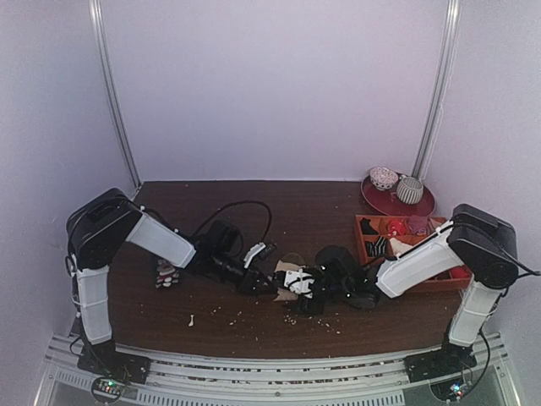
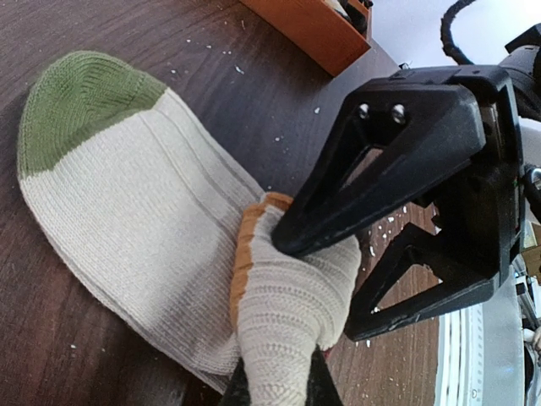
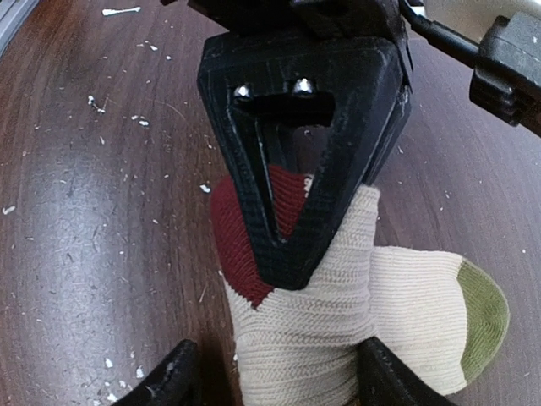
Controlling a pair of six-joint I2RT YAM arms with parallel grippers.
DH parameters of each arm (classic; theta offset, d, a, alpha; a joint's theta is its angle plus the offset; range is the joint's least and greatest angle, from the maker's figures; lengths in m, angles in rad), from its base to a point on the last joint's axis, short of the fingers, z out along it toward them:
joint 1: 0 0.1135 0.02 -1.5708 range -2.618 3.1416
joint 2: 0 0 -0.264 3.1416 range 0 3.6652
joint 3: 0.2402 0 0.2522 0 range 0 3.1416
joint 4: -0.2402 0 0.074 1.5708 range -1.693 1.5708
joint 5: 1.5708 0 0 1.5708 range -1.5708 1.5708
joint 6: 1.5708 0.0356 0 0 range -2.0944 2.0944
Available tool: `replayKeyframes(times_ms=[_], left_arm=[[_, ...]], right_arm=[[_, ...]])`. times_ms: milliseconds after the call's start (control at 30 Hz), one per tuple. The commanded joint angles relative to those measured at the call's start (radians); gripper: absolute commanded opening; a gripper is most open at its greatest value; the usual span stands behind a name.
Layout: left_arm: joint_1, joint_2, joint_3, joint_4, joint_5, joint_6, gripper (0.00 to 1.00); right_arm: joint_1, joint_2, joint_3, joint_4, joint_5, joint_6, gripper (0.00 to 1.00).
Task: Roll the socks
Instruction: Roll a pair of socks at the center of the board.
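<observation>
The socks (image 1: 289, 271) lie mid-table between both grippers. In the left wrist view they are cream (image 2: 144, 211) with a green toe, flat on the table, and one end is rolled up beside an orange stripe. My left gripper (image 2: 275, 391) is shut on the roll's near end. My right gripper (image 3: 283, 381) is open and straddles the roll (image 3: 304, 330), with a gap on its left side. The dark red end shows behind the left gripper (image 3: 287, 266), whose fingertips press on the roll. The right gripper (image 2: 317, 288) sits on the roll's far side.
An orange tray (image 1: 360, 241) with small items stands at the right, also in the left wrist view (image 2: 313, 34). A red plate (image 1: 376, 199) with sock bundles is behind it. A small dark patterned sock (image 1: 166, 273) lies at the left. Crumbs dot the near table.
</observation>
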Motion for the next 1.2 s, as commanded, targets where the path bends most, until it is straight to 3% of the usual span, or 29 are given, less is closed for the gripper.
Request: replayKeyframes(times_ms=[0,100,167,233,333,367,400,433,533,667,767,867,1167], left_arm=[[-0.014,0.090,-0.052,-0.223,-0.087,0.020,0.00],[-0.013,0.085,-0.049,-0.215,-0.084,0.021,0.02],[-0.014,0.061,-0.064,-0.166,-0.088,0.016,0.15],[-0.014,0.019,-0.079,-0.114,-0.098,0.017,0.37],[-0.014,-0.047,-0.084,-0.057,-0.123,0.037,0.40],[-0.014,-0.075,-0.082,-0.036,-0.122,0.046,0.46],[-0.014,-0.099,-0.088,-0.002,-0.120,0.053,0.74],[-0.014,-0.126,-0.102,0.039,-0.119,0.060,0.84],[-0.017,-0.232,-0.196,0.279,-0.118,0.095,0.97],[-0.070,-0.310,-0.273,0.417,-0.183,0.255,0.98],[-0.100,-0.278,-0.266,0.461,-0.182,0.309,0.98],[-0.103,-0.223,-0.262,0.533,-0.140,0.314,0.98],[-0.103,-0.106,-0.224,0.516,-0.164,0.394,0.91]], right_arm=[[-0.009,0.053,0.035,-0.002,-0.033,0.018,0.56],[-0.015,0.080,0.044,-0.036,-0.023,0.054,0.42],[-0.022,0.100,0.044,-0.065,-0.013,0.092,0.34],[-0.032,0.102,0.013,-0.063,-0.018,0.139,0.28],[-0.055,0.091,-0.035,-0.062,-0.058,0.227,0.23],[-0.072,0.087,-0.049,-0.062,-0.094,0.261,0.22],[-0.084,0.082,-0.065,-0.057,-0.152,0.314,0.21],[-0.097,0.075,-0.079,-0.050,-0.193,0.353,0.21],[-0.131,0.080,-0.099,-0.047,-0.317,0.489,0.21],[-0.163,0.122,-0.118,-0.009,-0.446,0.690,0.21],[-0.172,0.154,-0.128,-0.006,-0.476,0.765,0.22],[-0.179,0.182,-0.107,-0.058,-0.475,0.762,0.22],[-0.209,0.207,-0.073,-0.148,-0.512,0.689,0.22]])
